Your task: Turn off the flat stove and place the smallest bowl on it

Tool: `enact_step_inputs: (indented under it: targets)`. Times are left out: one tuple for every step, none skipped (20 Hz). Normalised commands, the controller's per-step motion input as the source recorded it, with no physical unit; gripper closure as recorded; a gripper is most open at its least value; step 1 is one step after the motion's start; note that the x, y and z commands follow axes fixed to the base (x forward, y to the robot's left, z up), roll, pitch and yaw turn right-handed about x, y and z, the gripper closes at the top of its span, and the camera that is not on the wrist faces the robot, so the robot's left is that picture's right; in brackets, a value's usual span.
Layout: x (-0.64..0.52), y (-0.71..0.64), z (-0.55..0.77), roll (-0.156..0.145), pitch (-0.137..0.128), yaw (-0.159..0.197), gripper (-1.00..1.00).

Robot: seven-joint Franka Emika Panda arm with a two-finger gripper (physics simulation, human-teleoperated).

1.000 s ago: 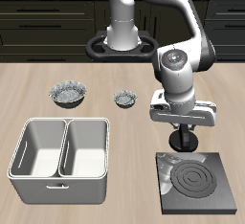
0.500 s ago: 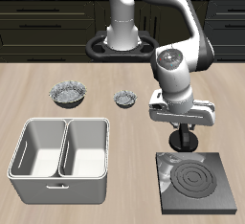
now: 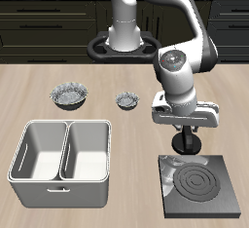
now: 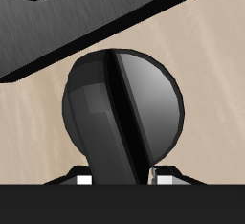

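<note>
One flat stove (image 3: 201, 185) with dark coils is seen at the table's front edge, beside one white double-basin tray (image 3: 60, 160) whose two basins hold nothing visible; two crinkled grey bowls are counted farther back, the wider bowl (image 3: 71, 95) and the smallest bowl (image 3: 127, 100), a third not being made out. The gripper (image 3: 185, 145) is lowered just behind the stove, and in the wrist view the black round knob (image 4: 122, 113) is shown directly at the fingers (image 4: 84, 179). Whether the jaws are clamped on it cannot be told; the smallest bowl stands well apart from the gripper.
</note>
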Motion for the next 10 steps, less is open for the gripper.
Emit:
enact_step_inputs:
  targets:
    - [0.03,0.03,-0.04,0.021,0.015,-0.022,1.00]
    - [0.01,0.00,-0.02,0.015,0.023,-0.033,1.00]
    - [-0.04,0.07,0.00,0.038,0.001,-0.037,1.00]
    - [-0.04,0.25,-0.03,0.038,0.019,-0.040,1.00]
    - [-0.05,0.07,-0.02,0.050,0.020,-0.059,1.00]
    - [-0.01,0.10,-0.01,-0.004,-0.001,0.028,1.00]
    - [-0.01,0.06,-0.03,0.027,0.018,-0.084,1.00]
    - [-0.05,0.14,-0.02,0.085,0.028,-0.129,1.00]
    - [-0.05,0.40,-0.08,0.108,0.005,-0.071,1.00]
    - [-0.09,0.15,-0.01,0.047,0.017,-0.015,1.00]
